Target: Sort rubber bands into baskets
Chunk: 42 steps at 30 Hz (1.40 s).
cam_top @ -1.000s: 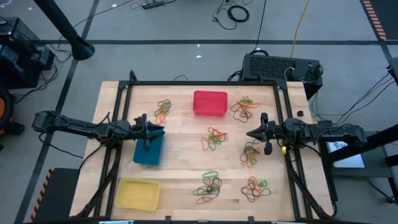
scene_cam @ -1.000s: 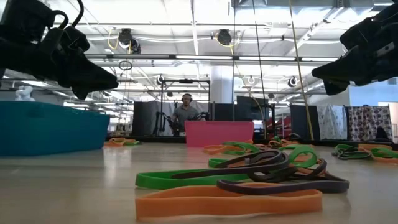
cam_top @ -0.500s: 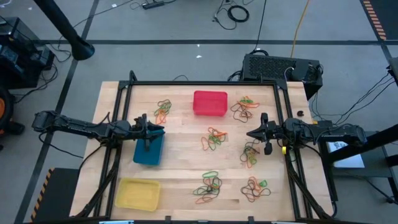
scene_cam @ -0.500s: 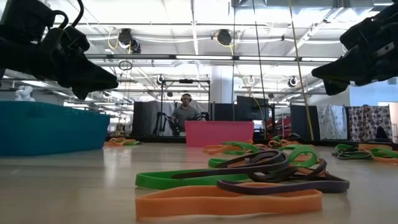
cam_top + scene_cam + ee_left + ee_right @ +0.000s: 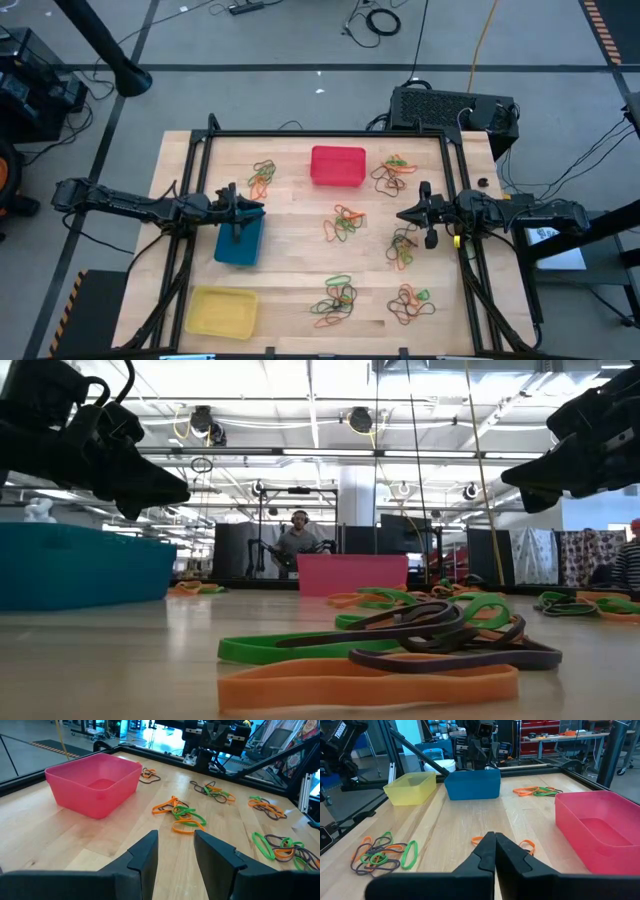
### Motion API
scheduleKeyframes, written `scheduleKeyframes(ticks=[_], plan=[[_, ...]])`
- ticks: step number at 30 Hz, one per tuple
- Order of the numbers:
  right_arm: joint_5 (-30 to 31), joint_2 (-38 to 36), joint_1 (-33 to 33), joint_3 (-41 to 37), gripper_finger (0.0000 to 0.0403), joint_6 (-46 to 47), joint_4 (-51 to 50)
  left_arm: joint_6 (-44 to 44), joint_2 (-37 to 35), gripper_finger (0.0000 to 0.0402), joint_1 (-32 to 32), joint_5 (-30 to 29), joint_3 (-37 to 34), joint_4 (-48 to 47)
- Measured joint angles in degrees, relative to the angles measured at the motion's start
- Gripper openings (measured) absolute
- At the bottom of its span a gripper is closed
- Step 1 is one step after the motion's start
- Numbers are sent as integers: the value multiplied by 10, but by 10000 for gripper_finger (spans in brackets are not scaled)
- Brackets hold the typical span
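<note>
High view: we find the left gripper poised over the far end of the blue basket at the table's left, and the right gripper held above the wood at the right, just beside a cluster of rubber bands. The red basket stands at the far centre and the yellow basket at the near left; all three appear empty, so we judge the sorting barely begun, with no band in hand. Other clusters lie at the far left, the centre, the near centre and the near right. Low view: orange, green and dark bands lie tangled in the foreground, so lifting a single loop will call for a careful pinch at one strand. A seated person shows far behind the table. Left wrist view: the fingers stand a narrow way apart with nothing between them, facing the red basket and the central bands. Right wrist view: the fingers are pressed together and empty; they must part before descending. An orange band lies just ahead, with a mixed cluster to one side.
</note>
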Motion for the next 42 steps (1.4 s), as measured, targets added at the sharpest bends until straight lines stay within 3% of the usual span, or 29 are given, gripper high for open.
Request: scheduleKeyframes(ticks=[17, 21, 23, 27, 32, 39, 42], plan=[[0, 0, 0, 0, 0, -12, 16, 0, 0, 134, 0, 0, 0, 0], [-3, 0, 0, 0, 0, 62, 55, 34, 0, 134, 0, -1, 0, 1], [-3, 0, 0, 0, 0, 71, 54, 72, 0, 134, 0, -15, 0, 18], [-3, 0, 0, -1, 0, 93, 54, 38, 0, 134, 0, -19, 0, 78], [1, 0, 0, -1, 0, 100, 58, 92, 1, 134, 0, -19, 0, 159], [3, 0, 0, -1, 0, 47, 80, 136, 3, 134, 1, -55, 2, 212], [3, 2, 0, -1, 0, 27, 87, 149, 18, 134, 5, -41, 33, 205]])
